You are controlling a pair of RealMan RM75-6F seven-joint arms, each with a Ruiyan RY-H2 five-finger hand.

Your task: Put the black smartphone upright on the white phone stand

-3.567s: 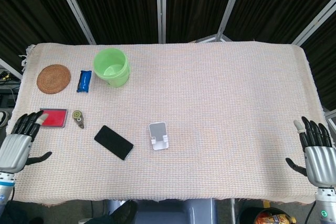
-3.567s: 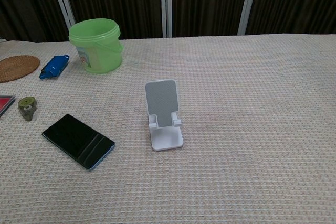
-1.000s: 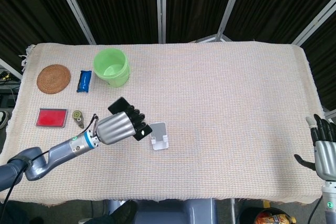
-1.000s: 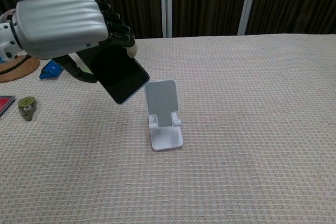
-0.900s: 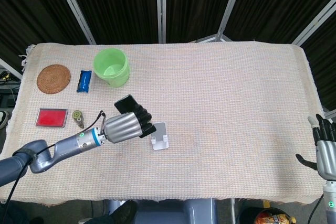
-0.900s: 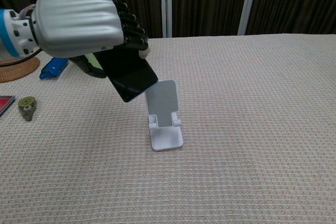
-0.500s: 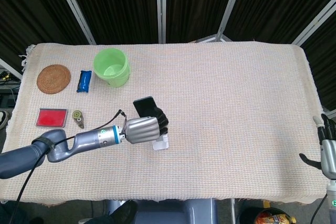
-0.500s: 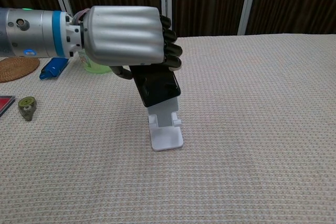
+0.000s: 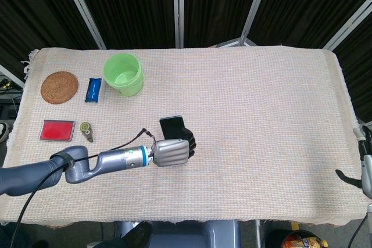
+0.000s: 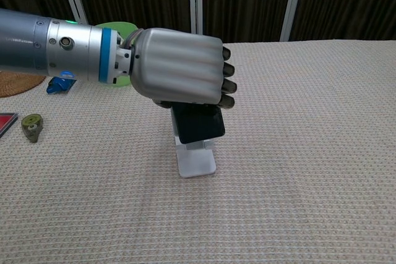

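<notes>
My left hand (image 10: 178, 66) grips the black smartphone (image 10: 198, 124) from above and holds it upright against the white phone stand (image 10: 195, 159). The phone's lower edge is at the stand's lip; whether it rests there I cannot tell. In the head view the left hand (image 9: 173, 152) covers the stand, and the smartphone's top (image 9: 171, 125) sticks out behind it. Only the thumb and edge of my right hand (image 9: 363, 169) show at the right border of the head view, off the table.
A green bucket (image 9: 123, 75) stands at the back left, with a blue packet (image 9: 92, 89) and a woven coaster (image 9: 59, 87) beside it. A red case (image 9: 58, 130) and a small olive tape roll (image 9: 86, 131) lie at the left. The cloth-covered table (image 9: 267, 120) spreads to the right.
My left hand has carried the phone right and down onto the stand, turning it from tilted to upright. My right hand has slid further out of view.
</notes>
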